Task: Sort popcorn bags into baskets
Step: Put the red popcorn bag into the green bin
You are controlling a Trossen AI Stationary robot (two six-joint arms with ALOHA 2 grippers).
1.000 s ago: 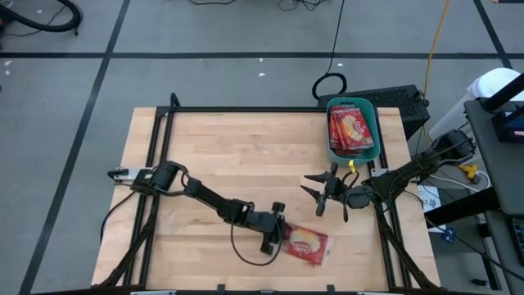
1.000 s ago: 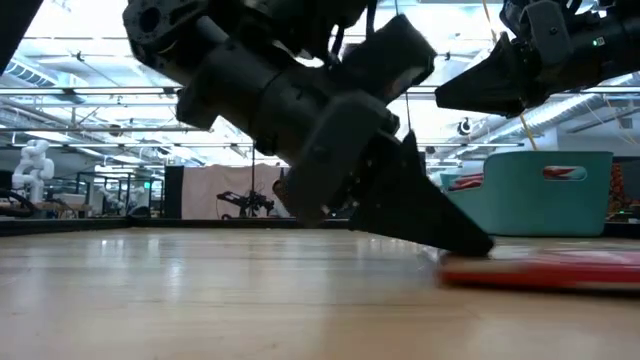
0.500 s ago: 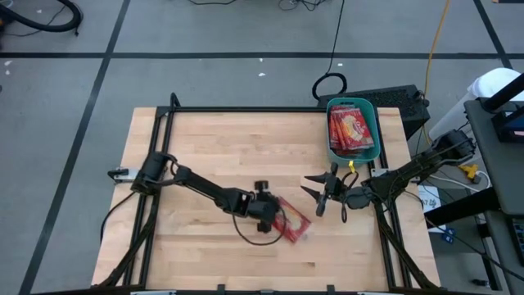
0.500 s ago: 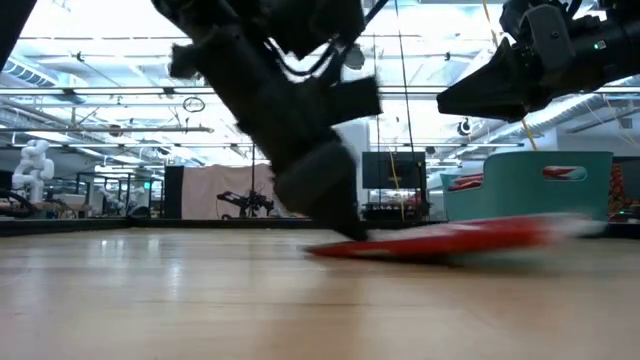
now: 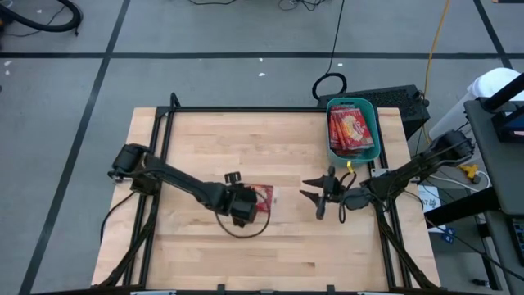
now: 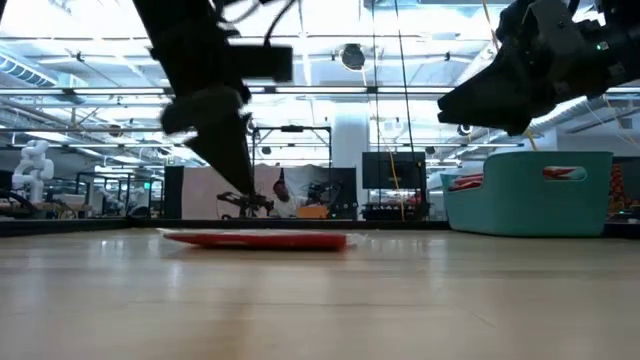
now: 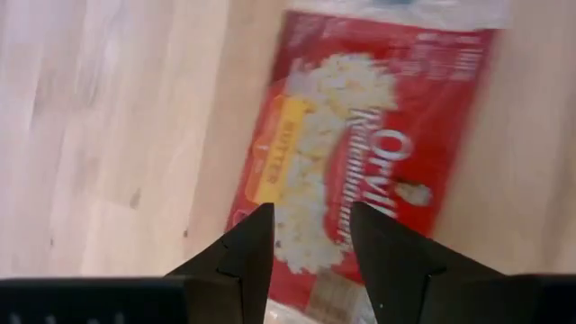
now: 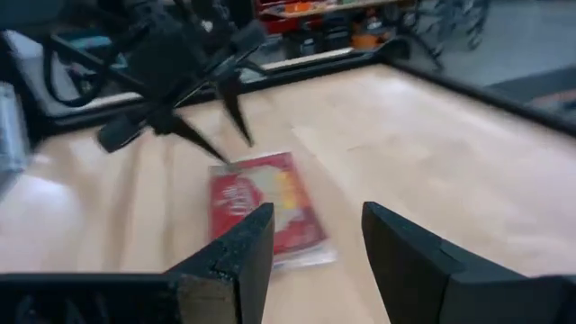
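Note:
One red popcorn bag lies flat, picture side up, near the table's middle. My left gripper is open and hangs slanting down over the bag's left end. In the low view its fingers end above the bag. My right gripper is open, raised and pointing left at the bag from the right. The teal basket stands at the far right with several red bags in it.
Black frame rails run along the table's edges. A dark cable loop sags under my left arm. Black equipment sits just beyond the far right corner. Bare wood lies left of and beyond the bag.
My left gripper went from the near right toward the table's middle, dragging the bag along the wood. Half a second ago the bag's right end was tipped up. The bag now lies flat and turned about. The gripper has risen off it and tipped steeply downward.

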